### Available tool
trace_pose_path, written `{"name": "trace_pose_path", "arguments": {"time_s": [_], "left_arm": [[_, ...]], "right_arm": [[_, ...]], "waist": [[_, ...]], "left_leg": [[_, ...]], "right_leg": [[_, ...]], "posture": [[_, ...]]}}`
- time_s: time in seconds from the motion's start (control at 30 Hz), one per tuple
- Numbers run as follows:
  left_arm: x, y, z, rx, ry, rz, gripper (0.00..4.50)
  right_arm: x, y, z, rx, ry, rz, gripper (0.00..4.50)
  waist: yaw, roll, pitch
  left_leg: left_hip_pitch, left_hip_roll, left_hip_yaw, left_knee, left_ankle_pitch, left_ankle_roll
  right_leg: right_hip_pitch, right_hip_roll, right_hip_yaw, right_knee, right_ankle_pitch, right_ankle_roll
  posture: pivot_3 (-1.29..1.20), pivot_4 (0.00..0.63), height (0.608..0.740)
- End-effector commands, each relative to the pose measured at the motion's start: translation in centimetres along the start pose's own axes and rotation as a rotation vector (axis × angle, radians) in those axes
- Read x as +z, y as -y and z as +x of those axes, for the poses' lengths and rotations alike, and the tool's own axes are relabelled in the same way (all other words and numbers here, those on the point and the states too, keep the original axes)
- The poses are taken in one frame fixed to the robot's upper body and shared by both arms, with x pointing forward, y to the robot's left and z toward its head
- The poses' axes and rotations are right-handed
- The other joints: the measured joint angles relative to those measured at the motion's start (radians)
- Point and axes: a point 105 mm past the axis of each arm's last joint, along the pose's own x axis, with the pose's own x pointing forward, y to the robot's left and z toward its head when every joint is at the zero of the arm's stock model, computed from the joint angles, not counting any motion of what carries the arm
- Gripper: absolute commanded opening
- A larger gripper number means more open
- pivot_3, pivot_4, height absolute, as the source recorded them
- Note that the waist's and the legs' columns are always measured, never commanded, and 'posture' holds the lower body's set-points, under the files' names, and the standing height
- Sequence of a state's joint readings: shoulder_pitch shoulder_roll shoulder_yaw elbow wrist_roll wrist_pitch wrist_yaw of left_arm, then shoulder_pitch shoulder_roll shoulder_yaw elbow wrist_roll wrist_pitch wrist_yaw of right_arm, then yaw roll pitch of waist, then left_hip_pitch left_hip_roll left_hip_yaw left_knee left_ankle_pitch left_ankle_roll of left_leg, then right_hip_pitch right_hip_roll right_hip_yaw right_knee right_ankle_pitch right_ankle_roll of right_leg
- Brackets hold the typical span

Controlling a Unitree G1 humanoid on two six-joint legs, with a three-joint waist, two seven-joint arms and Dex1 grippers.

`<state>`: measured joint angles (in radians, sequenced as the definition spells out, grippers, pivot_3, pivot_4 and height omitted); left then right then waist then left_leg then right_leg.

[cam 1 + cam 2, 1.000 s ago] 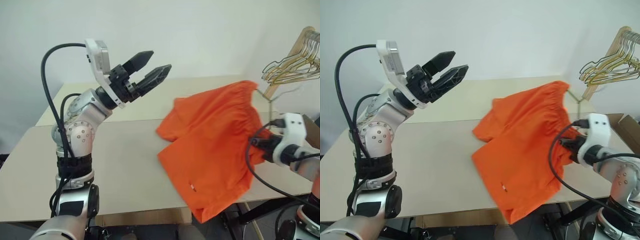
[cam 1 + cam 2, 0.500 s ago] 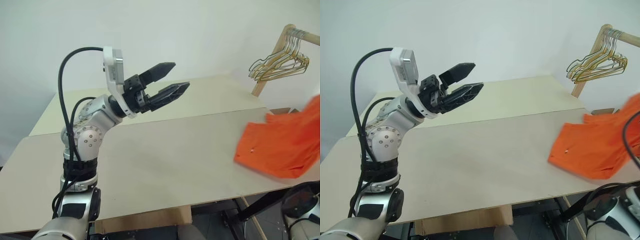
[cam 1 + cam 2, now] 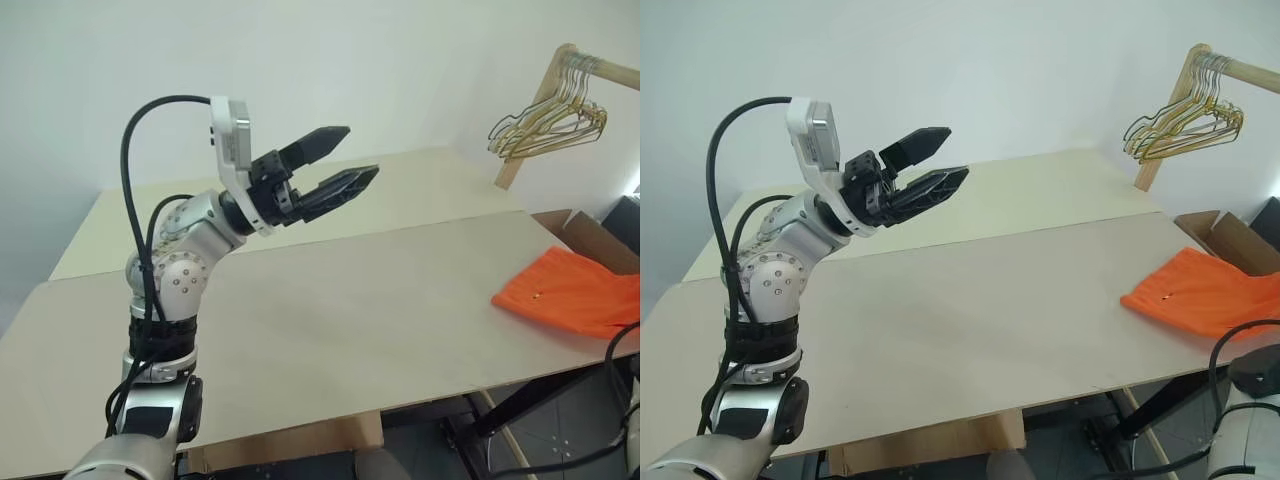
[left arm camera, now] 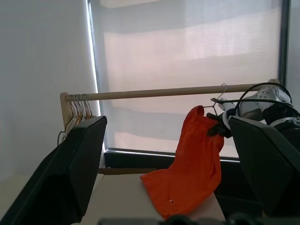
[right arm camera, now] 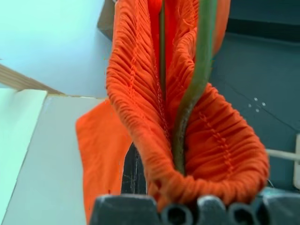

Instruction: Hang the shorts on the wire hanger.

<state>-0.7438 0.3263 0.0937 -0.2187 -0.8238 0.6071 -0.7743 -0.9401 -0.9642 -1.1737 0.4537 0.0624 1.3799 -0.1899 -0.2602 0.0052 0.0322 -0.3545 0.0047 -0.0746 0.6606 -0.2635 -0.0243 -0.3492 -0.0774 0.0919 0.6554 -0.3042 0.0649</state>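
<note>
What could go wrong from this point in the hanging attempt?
The right gripper pinches the shorts and the wire hanger together by the bunched waistband, so the fabric may slide off the wire. The lower hem rests on the table edge and could drag. The hook sits near the rail, apparently not yet over it.

no readable text, labels, brands, numbers or signs anywhere

Left gripper (image 3: pixel 338 166): raised on a bent arm, two black fingers spread wide, nothing between them.
Right gripper (image 4: pixel 220 125): fingers clamped tight.
</note>
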Motion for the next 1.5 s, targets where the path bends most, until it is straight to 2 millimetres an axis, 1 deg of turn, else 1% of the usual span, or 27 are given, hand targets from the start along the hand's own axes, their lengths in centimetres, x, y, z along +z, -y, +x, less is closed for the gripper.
{"name": "trace_pose_path", "arguments": {"time_s": [0.03, 0.2, 0.27, 0.37, 0.43, 0.47, 0.5, 0.53, 0.6, 0.7, 0.73, 0.9, 0.97, 1.03, 1.13, 1.23, 1.4, 1.5], "left_arm": [[1.1, 0.1, -0.2, 0.007, 0.025, 0.056, 4.48], [1.1, 0.1, -0.4, 0.013, 0.018, 0.061, 4.48], [1.1, 0.1, -0.5, 0.016, 0.015, 0.064, 4.48], [1.1, 0.0, -0.6, 0.023, 0.007, 0.07, 4.5], [1.0, 0.0, -0.8, 0.031, -0.002, 0.074, 4.5], [1.0, -0.1, -0.9, 0.037, -0.009, 0.076, 4.5], [0.9, -0.2, -1.0, 0.047, -0.016, 0.08, 4.5], [0.9, -0.3, -1.1, 0.054, -0.021, 0.083, 4.5], [0.8, -0.5, -1.3, 0.07, -0.033, 0.09, 4.5], [0.8, -0.9, -1.5, 0.1, -0.046, 0.103, 4.5], [0.8, -0.9, -1.6, 0.108, -0.05, 0.105, 4.5], [0.6, -1.2, -2.2, 0.148, -0.084, 0.122, 4.5], [0.4, -1.3, -2.6, 0.167, -0.098, 0.127, 4.5], [0.3, -1.3, -2.9, 0.186, -0.097, 0.125, 4.5], [0.3, -1.4, -3.4, 0.216, -0.091, 0.145, 4.5], [0.2, -1.5, -3.8, 0.247, -0.086, 0.164, 4.5], [0.2, -1.4, -4.0, 0.254, -0.089, 0.175, 4.5], [0.4, -1.2, -4.1, 0.258, -0.092, 0.184, 4.5]], "right_arm": [[1.8, 0.2, -0.4, 0.015, 0.056, 0.086, 0.0], [1.3, 0.9, 0.1, -0.022, 0.049, 0.105, 0.0], [1.2, 1.1, 0.2, -0.047, 0.061, 0.086, 0.0], [1.2, 1.1, 0.0, -0.072, 0.098, 0.035, 0.86], [1.4, 0.9, -0.3, -0.093, 0.142, 0.004, 1.58], [1.6, 0.7, -0.6, -0.096, 0.169, -0.008, 1.84], [1.9, 0.6, -0.8, -0.108, 0.204, -0.02, 2.27], [2.2, 0.4, -1.1, -0.118, 0.236, -0.039, 2.57], [2.6, -0.4, -1.6, -0.119, 0.289, -0.063, 3.3], [3.3, -2.0, -2.5, -0.129, 0.389, -0.132, 4.31], [3.4, -2.6, -2.8, -0.134, 0.421, -0.156, 4.47], [3.8, -5.7, -4.8, -0.101, 0.58, -0.265, 4.47], [3.2, -7.8, -5.6, 0.005, 0.612, -0.327, 4.47], [2.6, -9.4, -6.4, 0.067, 0.648, -0.414, 4.47], [2.3, -11.4, -8.4, 0.147, 0.764, -0.514, 4.47], [1.4, -13.9, -11.0, 0.272, 0.925, -0.644, 4.47], [-0.4, -16.3, -13.3, 0.389, 1.118, -0.789, 4.47], [-1.8, -17.4, -14.1, 0.463, 1.192, -0.874, 4.47]], "waist": [[-0.002, -0.002, 0.001], [-0.003, -0.003, 0.002], [-0.002, -0.003, 0.002], [-0.002, -0.004, 0.002], [-0.003, -0.003, 0.002], [-0.003, -0.003, 0.002], [-0.003, -0.002, 0.001], [-0.001, -0.001, 0.001], [0.002, 0.0, 0.001], [0.005, 0.0, 0.001], [0.005, 0.0, 0.001], [0.02, 0.002, 0.0], [0.033, 0.002, -0.001], [0.052, 0.003, -0.001], [0.073, 0.002, 0.0], [0.099, 0.0, 0.001], [0.136, -0.004, 0.003], [0.151, -0.006, 0.004]], "left_leg": [[0.0, 0.0, 0.001, 0.0, 0.0, 0.0], [0.001, 0.0, 0.001, 0.0, 0.0, 0.0], [0.0, 0.0, 0.002, 0.0, 0.0, 0.0], [0.0, 0.0, 0.002, -0.001, 0.0, 0.0], [0.0, 0.0, 0.002, -0.001, 0.0, 0.0], [0.0, 0.0, 0.003, -0.001, 0.0, 0.0], [0.0, 0.0, 0.004, -0.001, 0.0, 0.0], [0.0, 0.0, 0.004, -0.001, 0.0, 0.0], [0.001, 0.0, 0.004, -0.001, 0.0, 0.0], [0.001, 0.0, 0.004, -0.001, 0.0, 0.0], [0.001, 0.0, 0.004, -0.001, 0.0, 0.0], [0.001, 0.0, 0.004, -0.001, 0.0, 0.0], [0.001, 0.0, 0.004, -0.001, 0.0, 0.0], [0.002, 0.0, 0.004, -0.001, 0.0, 0.0], [0.002, 0.0, 0.004, -0.001, 0.0, 0.0], [0.001, 0.0, 0.004, -0.001, 0.0, 0.0], [0.0, 0.0, 0.004, -0.001, 0.0, 0.0], [0.0, 0.0, 0.004, -0.001, 0.0, 0.0]], "right_leg": [[0.0, 0.0, 0.001, 0.0, 0.0, 0.0], [0.001, 0.001, 0.002, 0.0, -0.001, 0.003], [0.001, 0.001, 0.002, -0.001, -0.001, 0.003], [0.001, 0.001, 0.002, -0.003, 0.0, 0.004], [0.002, 0.0, 0.003, -0.006, 0.001, 0.004], [0.002, 0.0, 0.004, -0.006, 0.002, 0.004], [0.002, 0.0, 0.005, -0.007, 0.002, 0.005], [0.002, 0.0, 0.005, -0.007, 0.002, 0.006], [0.002, 0.0, 0.005, -0.007, 0.002, 0.006], [0.002, 0.0, 0.005, -0.007, 0.002, 0.006], [0.002, 0.0, 0.006, -0.007, 0.003, 0.006], [0.002, 0.0, 0.006, -0.007, 0.003, 0.006], [0.001, 0.0, 0.006, -0.007, 0.003, 0.006], [0.001, 0.0, 0.006, -0.007, 0.003, 0.006], [-0.001, 0.0, 0.006, -0.007, 0.004, 0.006], [-0.002, 0.0, 0.006, -0.007, 0.004, 0.006], [-0.003, 0.0, 0.005, -0.008, 0.004, 0.006], [-0.003, 0.0, 0.005, -0.008, 0.004, 0.006]], "posture": [[-0.26, 0.0, 0.74], [-0.26, 0.0, 0.74], [-0.25, 0.0, 0.74], [-0.25, 0.0, 0.74], [-0.24, 0.0, 0.74], [-0.24, 0.0, 0.74], [-0.23, 0.0, 0.74], [-0.22, 0.0, 0.74], [-0.2, 0.0, 0.74], [-0.17, 0.0, 0.74], [-0.17, 0.0, 0.74], [-0.13, 0.0, 0.74], [-0.11, 0.0, 0.74], [-0.11, 0.0, 0.74], [-0.09, 0.0, 0.74], [-0.08, 0.0, 0.74], [-0.06, 0.0, 0.74], [-0.04, 0.0, 0.74]]}}
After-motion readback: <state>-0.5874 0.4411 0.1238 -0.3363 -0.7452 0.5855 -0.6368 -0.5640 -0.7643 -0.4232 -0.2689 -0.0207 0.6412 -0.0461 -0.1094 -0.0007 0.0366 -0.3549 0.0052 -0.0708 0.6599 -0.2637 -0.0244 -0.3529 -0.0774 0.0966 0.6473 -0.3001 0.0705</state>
